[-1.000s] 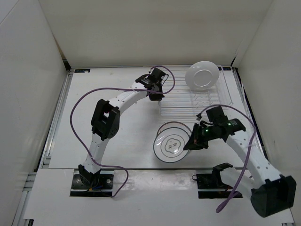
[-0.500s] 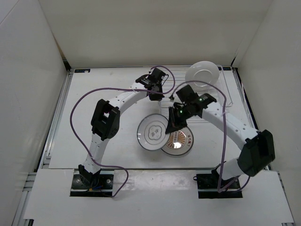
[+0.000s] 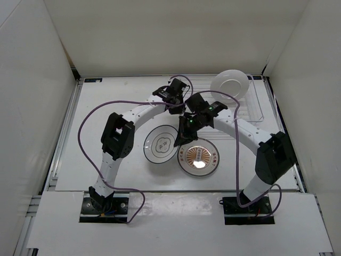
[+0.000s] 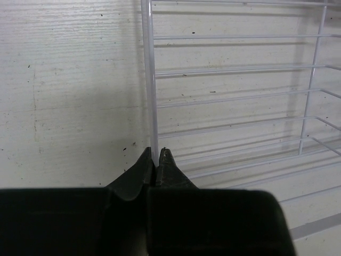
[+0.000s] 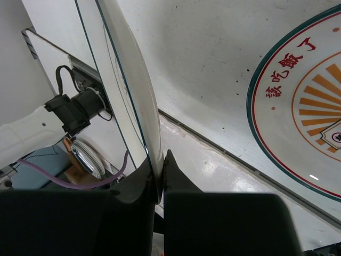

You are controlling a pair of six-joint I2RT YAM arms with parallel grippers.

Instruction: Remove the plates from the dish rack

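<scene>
My right gripper (image 3: 180, 140) has swung further left since a moment ago. Its jaws are clamped on the rim of the grey-rimmed plate (image 3: 161, 145), now held near the dish rack (image 3: 250, 106), off its near left corner. That uncovers the sunburst plate (image 3: 198, 157), flat in front of the rack, with red characters 該吃飯了 inside its green ring. My left gripper (image 4: 158, 154) stays pinched on the rack's left edge wire. A white plate (image 3: 229, 84) sits at the rack's far right corner.

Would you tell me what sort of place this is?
Probably a robot test cell, not a kitchen: plain white panel walls box in a white table, two cabled robot arms are bolted at its near edge, and a white wire dish rack and grey-rimmed round plate look like props.
</scene>
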